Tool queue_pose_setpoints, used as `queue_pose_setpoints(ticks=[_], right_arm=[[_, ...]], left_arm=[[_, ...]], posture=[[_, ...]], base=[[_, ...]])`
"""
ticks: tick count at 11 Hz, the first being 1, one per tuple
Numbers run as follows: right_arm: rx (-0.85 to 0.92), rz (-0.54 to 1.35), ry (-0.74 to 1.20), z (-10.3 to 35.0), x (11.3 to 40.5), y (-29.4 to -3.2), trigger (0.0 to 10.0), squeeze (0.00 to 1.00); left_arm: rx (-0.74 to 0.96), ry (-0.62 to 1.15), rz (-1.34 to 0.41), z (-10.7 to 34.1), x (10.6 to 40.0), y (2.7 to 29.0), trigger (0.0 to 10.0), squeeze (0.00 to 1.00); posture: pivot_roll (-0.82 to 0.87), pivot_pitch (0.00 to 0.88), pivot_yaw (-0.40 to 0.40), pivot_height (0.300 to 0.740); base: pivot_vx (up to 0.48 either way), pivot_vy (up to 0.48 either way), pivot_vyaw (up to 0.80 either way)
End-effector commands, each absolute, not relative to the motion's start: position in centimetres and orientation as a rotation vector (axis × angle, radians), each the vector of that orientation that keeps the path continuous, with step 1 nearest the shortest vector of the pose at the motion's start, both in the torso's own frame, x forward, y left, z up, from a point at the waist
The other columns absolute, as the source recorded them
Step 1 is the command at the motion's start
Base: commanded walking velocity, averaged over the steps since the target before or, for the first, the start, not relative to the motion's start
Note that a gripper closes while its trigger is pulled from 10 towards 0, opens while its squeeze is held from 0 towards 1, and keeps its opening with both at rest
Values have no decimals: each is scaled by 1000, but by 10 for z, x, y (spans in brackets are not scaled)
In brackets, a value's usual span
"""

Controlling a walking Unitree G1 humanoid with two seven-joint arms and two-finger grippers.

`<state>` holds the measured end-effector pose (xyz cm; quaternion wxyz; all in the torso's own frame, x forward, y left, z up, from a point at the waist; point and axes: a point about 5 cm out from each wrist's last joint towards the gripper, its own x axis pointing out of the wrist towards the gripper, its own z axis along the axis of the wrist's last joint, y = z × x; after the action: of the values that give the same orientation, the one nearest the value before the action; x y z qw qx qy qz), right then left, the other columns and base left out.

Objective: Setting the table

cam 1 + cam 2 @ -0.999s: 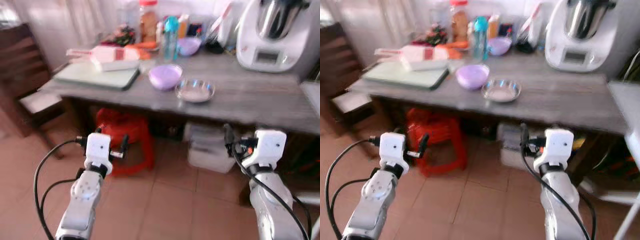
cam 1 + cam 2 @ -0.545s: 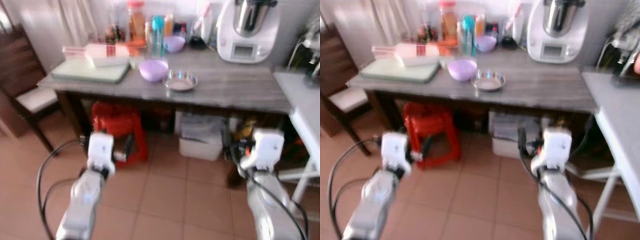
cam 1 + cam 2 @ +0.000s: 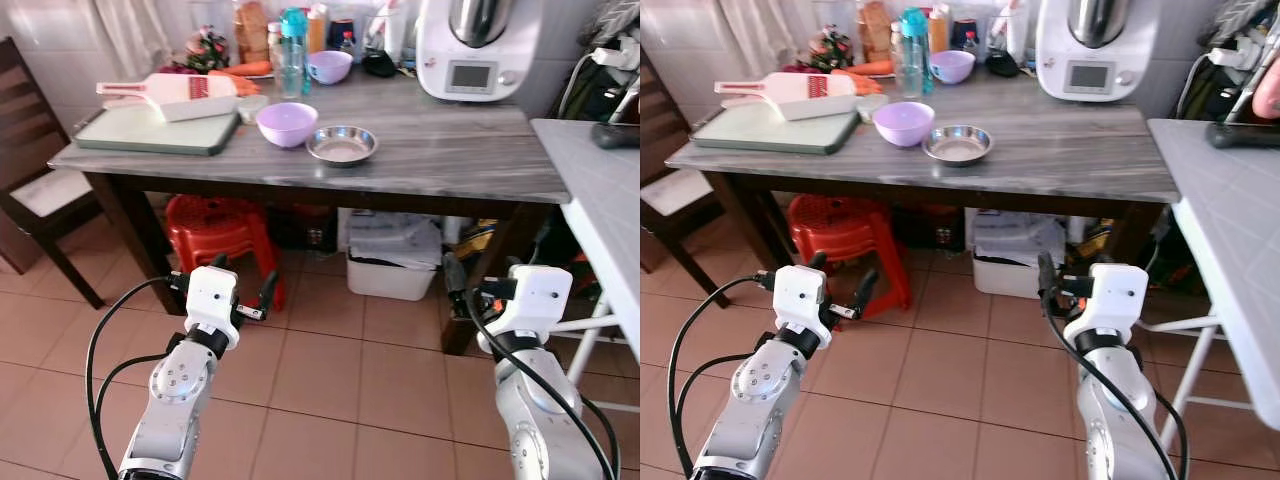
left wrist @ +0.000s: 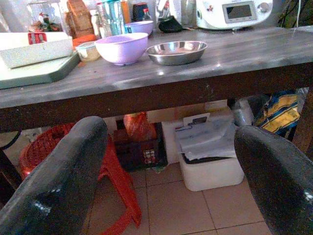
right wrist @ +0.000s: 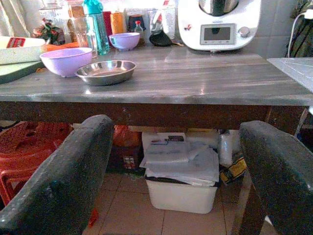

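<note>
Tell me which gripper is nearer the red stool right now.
Left. The left gripper hangs open just in front of the red stool, while the right gripper, also open, sits far across by the table's other end.

The left pincer (image 4: 168, 196) is spread wide before the counter (image 4: 161, 81), where a purple bowl (image 4: 121, 48) touches a steel dish (image 4: 177, 51).

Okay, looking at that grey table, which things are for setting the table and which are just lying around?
Likely for the job: purple bowl, metal bowl, smaller purple bowl.

Just lying about: white kitchen machine, cutting board, blue-capped bottle, red stool, white bin.
</note>
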<state>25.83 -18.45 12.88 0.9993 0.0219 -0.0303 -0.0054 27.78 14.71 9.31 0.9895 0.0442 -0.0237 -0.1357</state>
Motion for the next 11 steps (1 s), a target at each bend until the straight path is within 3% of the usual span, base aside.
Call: queue_pose_setpoints(ticks=[1,6,8,11], right_arm=[[42,-4,-62,131,260,-185,10000,0],[43,-5,-56,130,262,-185,10000,0],[42,-6,-54,130,262,-185,10000,0],[49,0,-51,128,262,-182,10000,0]], left_arm=[[92,-49,-274,95,278,147,10000,0],[90,-50,-282,96,278,147,10000,0],[88,-48,-283,96,278,147,10000,0],[92,-44,-293,95,277,147,10000,0]], posture=[[9,1,31,740],[13,0,29,740],[15,0,30,740],[20,0,34,740]], base=[[0,-352,0],[0,-361,0],[0,-362,-534],[0,-364,0]])
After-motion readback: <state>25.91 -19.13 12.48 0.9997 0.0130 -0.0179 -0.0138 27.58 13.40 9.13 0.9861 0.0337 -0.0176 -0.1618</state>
